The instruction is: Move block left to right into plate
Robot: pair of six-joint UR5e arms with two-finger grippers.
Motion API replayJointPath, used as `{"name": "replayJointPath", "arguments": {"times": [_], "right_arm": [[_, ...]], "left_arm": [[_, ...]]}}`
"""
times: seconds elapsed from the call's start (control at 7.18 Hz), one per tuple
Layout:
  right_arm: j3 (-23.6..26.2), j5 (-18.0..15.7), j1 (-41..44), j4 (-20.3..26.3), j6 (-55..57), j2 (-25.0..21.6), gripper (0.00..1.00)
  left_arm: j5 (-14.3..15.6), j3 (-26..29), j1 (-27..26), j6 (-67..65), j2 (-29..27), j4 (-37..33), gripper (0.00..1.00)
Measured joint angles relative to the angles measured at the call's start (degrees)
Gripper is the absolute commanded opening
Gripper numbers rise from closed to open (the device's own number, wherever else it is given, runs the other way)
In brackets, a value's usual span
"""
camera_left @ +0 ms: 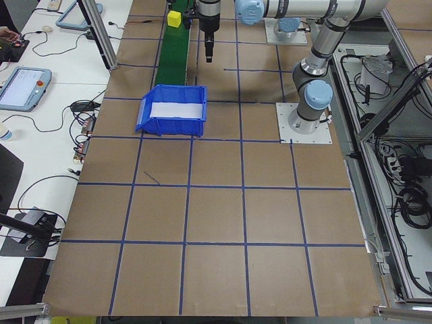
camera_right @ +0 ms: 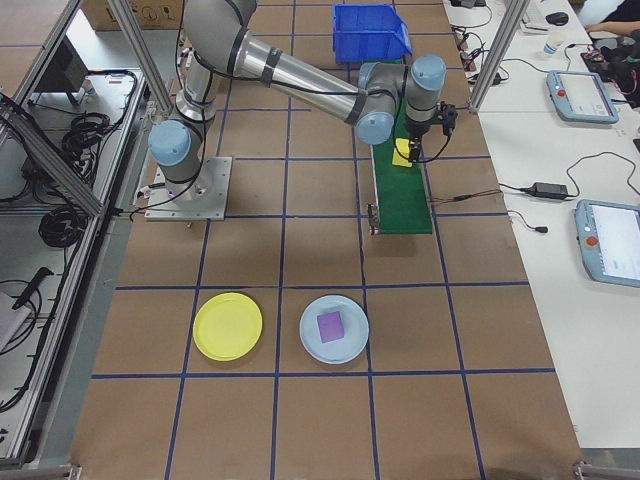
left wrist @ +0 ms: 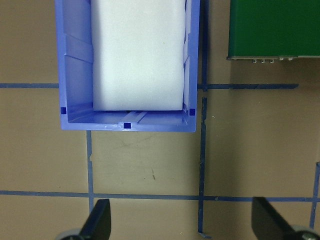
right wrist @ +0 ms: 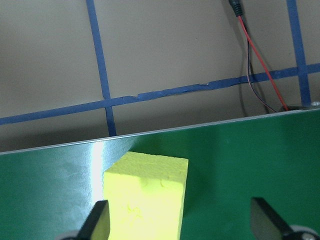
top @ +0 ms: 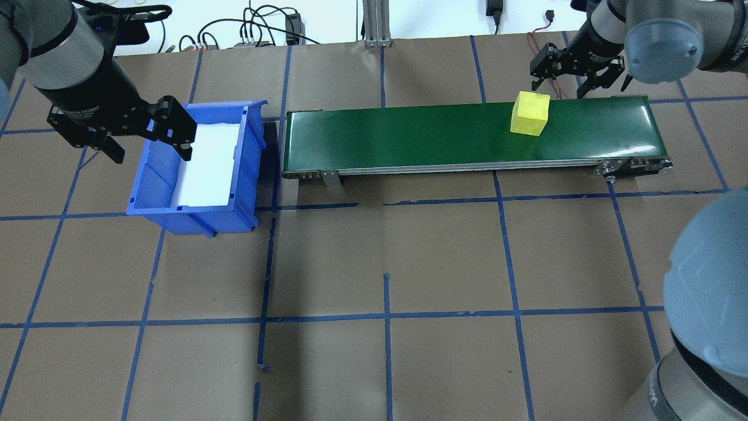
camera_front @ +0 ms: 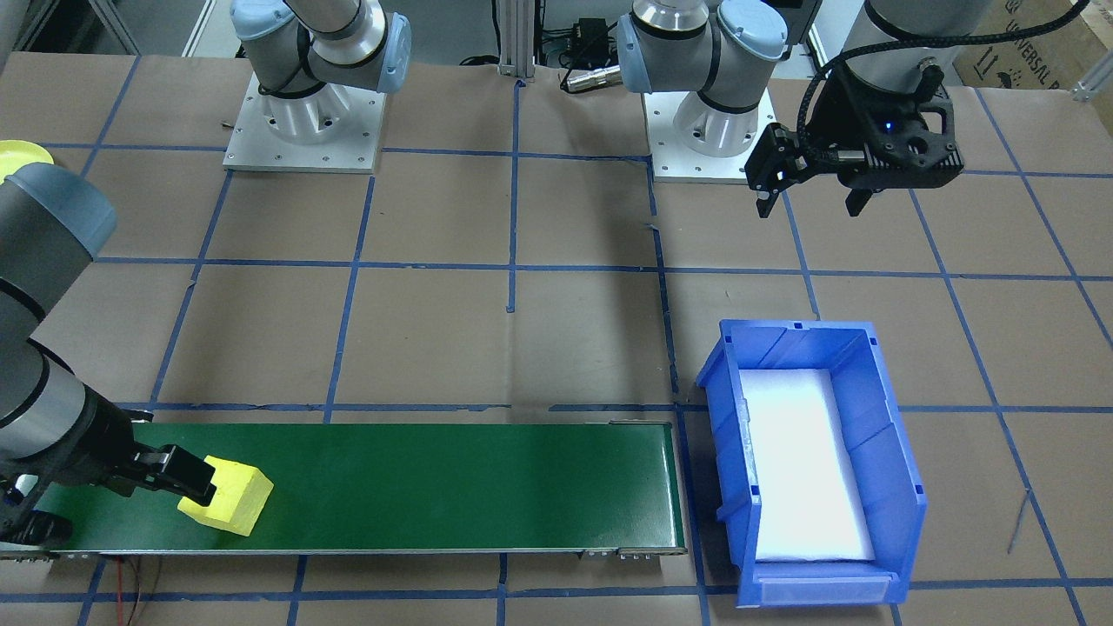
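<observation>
The right gripper (right wrist: 176, 227) has its fingers apart, the yellow block (right wrist: 145, 197) sitting on the green belt (right wrist: 250, 165) off-centre beside one fingertip; it should centre before closing. The left gripper (left wrist: 180, 227) idles open.

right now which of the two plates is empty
The yellow plate is empty. The light blue plate beside it holds a purple block.

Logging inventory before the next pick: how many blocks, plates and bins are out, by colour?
Yellow block: 1
Purple block: 1
Yellow plate: 1
Light blue plate: 1
Blue bin: 1
Total: 5
</observation>
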Motion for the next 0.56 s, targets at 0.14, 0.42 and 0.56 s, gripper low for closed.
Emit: {"name": "replayJointPath", "arguments": {"times": [0.14, 0.42, 0.56], "right_arm": [[0.1, 0.4, 0.1, -0.1, 0.0, 0.7, 1.00], [0.3, 0.4, 0.2, -0.2, -0.3, 2.3, 0.97], [0.3, 0.1, 0.1, -0.4, -1.3, 3.1, 0.93]], "left_arm": [[0.0, 0.0, 0.0, 0.1, 0.0, 0.0, 1.00], [0.0, 0.1, 0.0, 0.3, 0.0, 0.0, 1.00], [0.1, 0.1, 0.0, 0.3, 0.0, 0.0, 1.00]]}}
